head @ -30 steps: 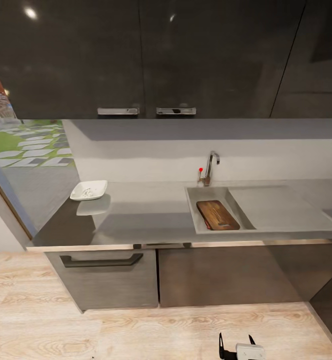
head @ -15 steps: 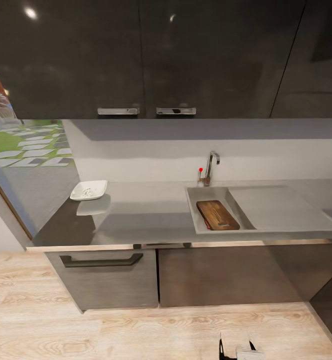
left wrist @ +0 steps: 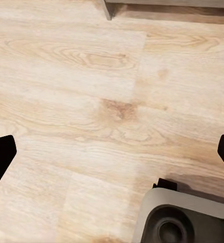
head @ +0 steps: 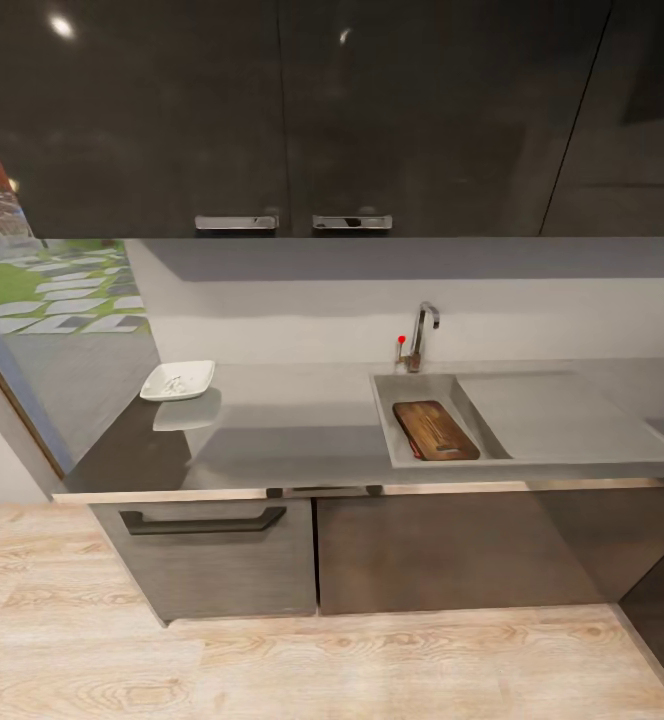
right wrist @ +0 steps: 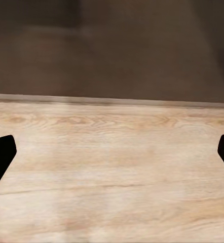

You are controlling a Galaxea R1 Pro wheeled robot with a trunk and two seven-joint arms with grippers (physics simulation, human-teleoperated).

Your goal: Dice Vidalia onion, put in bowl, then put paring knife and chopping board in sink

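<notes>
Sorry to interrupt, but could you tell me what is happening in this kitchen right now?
Nothing is being handled. The chopping board lies in the sink, with what may be the paring knife along its edge. The bowl sits on the countertop with something pale inside. Both wrist cameras look down at the wooden floor, the left gripper and right gripper with jaws wide open and empty.

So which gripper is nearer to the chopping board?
Likely right, though not certain. The chopping board lies in the sink. The right gripper, jaws open, hangs low facing a dark cabinet front; the left gripper, jaws open, points down at the wooden floor beside the robot's base.
</notes>
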